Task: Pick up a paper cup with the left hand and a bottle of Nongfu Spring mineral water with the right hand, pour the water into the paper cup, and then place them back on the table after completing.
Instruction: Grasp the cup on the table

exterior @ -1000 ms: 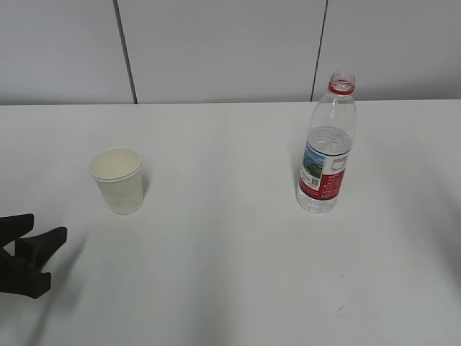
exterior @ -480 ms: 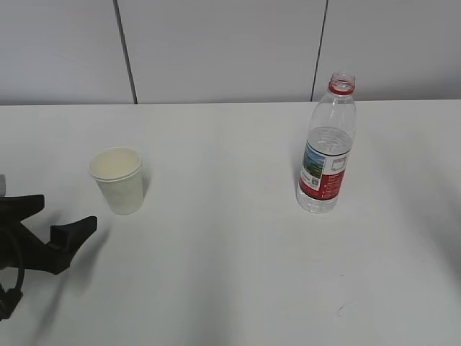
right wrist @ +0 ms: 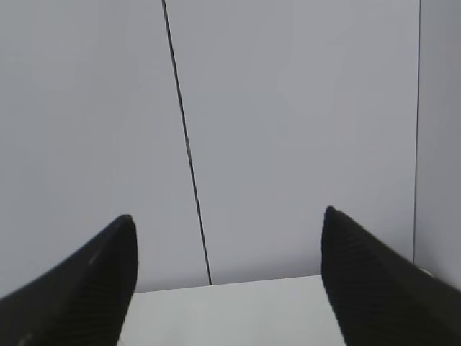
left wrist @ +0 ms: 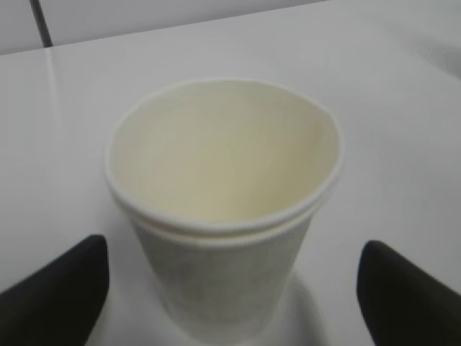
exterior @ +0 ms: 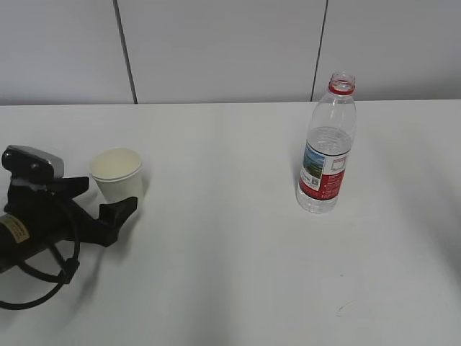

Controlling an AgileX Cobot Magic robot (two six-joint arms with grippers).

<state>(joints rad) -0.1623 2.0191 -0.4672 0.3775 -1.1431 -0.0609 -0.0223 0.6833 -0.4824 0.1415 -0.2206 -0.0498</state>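
Note:
An empty white paper cup point(exterior: 117, 175) stands upright on the white table point(exterior: 230, 267) at the left. My left gripper point(exterior: 104, 197) is open and reaches in from the left edge, its fingers on either side of the cup without touching it. In the left wrist view the cup point(left wrist: 223, 209) fills the middle between the two black fingertips point(left wrist: 57, 288). The Nongfu Spring bottle point(exterior: 328, 148), clear with a red-and-white label and no cap, stands upright at the right, holding clear water point(exterior: 329, 142). My right gripper point(right wrist: 227, 249) is open and empty, facing the wall; it is out of the exterior view.
A grey panelled wall point(exterior: 230, 50) with dark vertical seams runs behind the table's far edge. The left arm's grey camera block point(exterior: 30, 163) and a black cable loop point(exterior: 43, 277) sit at the table's left edge.
My left arm has moved from the lower left corner up and right to the cup, so its open fingers now flank it. The cup and bottle have not moved.

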